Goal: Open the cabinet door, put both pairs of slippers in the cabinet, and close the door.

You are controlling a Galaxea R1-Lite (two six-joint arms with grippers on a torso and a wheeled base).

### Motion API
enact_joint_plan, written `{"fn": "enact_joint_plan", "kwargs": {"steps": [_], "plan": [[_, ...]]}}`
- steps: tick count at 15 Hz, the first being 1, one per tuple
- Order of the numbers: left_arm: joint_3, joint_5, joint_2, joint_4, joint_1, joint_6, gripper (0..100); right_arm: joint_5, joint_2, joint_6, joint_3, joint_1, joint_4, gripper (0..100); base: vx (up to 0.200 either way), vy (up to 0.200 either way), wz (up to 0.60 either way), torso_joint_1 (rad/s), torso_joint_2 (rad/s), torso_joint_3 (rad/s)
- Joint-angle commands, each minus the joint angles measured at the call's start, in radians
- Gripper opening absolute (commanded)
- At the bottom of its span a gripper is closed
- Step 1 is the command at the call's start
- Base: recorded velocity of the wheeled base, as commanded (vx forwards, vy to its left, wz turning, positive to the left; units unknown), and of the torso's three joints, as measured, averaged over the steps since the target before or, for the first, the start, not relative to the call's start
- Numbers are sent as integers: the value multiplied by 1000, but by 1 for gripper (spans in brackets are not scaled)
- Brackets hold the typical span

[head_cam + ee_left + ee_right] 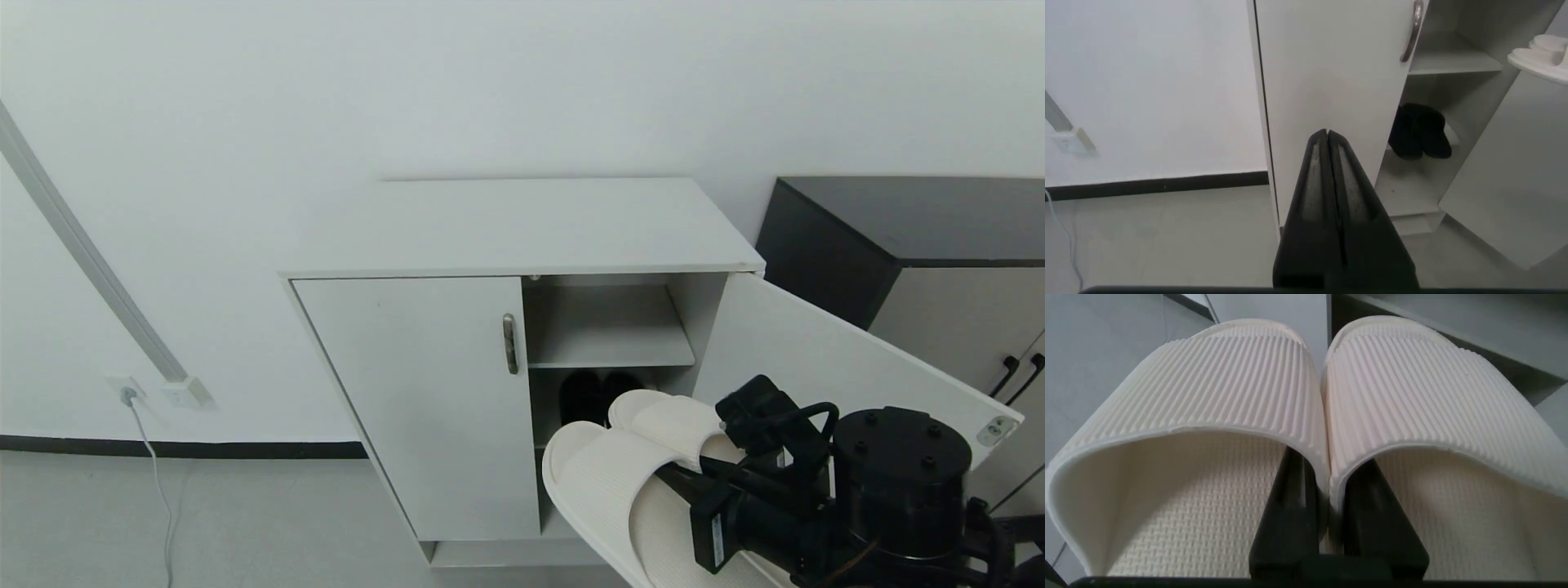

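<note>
1. The right gripper (1327, 486) is holding the pair of white slippers (1233, 384). One finger is sitting inside each slipper, and the two are closing on the slippers' touching inner walls.
2. In the head view, the white slippers (620, 482) are sticking out ahead of the right gripper (694, 478), side by side, soles down and toes pointing toward the cabinet (531, 229).
3. The pair is hanging in the air just in front of the cabinet's open right half, level with the lower compartment. The toes are showing against that opening, but I cannot tell whether they are crossing its front edge.
4. The right door (816, 359) is standing swung wide open, beside the arm.
5. The black slippers (600, 396) are sitting together on the lower shelf inside, under the upper shelf (608, 335).
6. The left door (416, 392) is sitting closed, its metal handle (509, 343) running upright along its inner edge.
7. The left gripper (1328, 143) is hanging in front of that closed door, its fingers pressing flat together and carrying nothing.
</note>
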Motion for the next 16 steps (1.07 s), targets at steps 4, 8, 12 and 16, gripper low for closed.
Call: {"fn": "enact_joint_plan", "kwargs": {"steps": [4, 8, 12, 16], "plan": [[0, 0, 0, 0, 0, 1, 0, -1, 7, -5, 16, 0, -37, 0, 0, 0, 0, -181, 497, 323], [0, 0, 0, 0, 0, 1, 0, 0, 10, -5, 22, 0, -37, 0, 0, 0, 0, -150, 475, 326], [0, 0, 0, 0, 0, 1, 0, 2, 16, -5, 21, 0, -37, 0, 0, 0, 0, -119, 466, 341], [0, 0, 0, 0, 0, 0, 0, 2, 24, -5, 24, 0, -45, 0, 0, 0, 0, -69, 444, 371]]}}
